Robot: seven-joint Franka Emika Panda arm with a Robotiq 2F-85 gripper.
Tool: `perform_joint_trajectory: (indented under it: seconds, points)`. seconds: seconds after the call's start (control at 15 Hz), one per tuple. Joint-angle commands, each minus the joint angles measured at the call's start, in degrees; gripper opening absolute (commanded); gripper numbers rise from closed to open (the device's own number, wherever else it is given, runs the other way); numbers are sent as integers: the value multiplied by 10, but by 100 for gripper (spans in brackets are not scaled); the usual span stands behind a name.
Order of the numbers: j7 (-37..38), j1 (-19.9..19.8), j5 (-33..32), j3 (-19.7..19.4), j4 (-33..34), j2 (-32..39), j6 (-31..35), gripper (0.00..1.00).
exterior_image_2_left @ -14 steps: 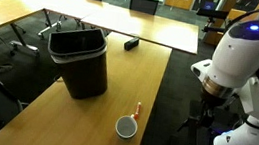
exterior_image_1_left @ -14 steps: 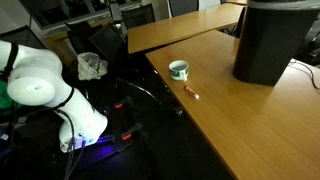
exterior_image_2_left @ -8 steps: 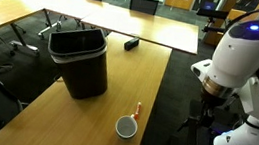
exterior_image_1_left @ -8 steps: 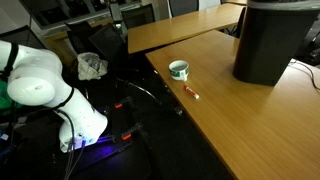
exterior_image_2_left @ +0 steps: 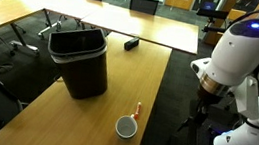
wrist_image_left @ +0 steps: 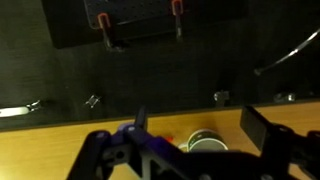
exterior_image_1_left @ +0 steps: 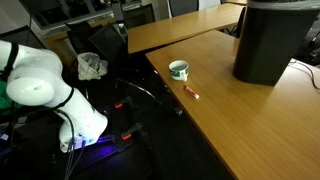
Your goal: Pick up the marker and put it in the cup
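The hand hangs empty, jaws spread wide, apparently near the worktop edge. On the worktop stands the cup; the marker lies flat just beside it.

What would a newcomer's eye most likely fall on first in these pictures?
The big black bin standing on the wooden table draws the eye first, then the bulky white robot arm just off the table's edge. Near that edge sits the small cup, with the red-orange marker lying close beside it.
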Motion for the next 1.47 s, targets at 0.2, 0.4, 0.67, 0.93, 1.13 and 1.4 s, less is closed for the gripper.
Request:
perform_joint_trajectory:
  seconds: [0.2,0.4,0.67,0.93,1.13,1.4]
  points:
    - [148,-62,0,5,-27,87,183,100]
    - [213,-91,-4,0,-27,166,292,100]
    - [334,-112,-32,-11,-12,287,414,100]
    - [469,-100,-83,-59,11,380,482,100]
    - [564,-81,-102,-104,35,437,500,100]
    - [627,-51,-69,-146,75,512,482,100]
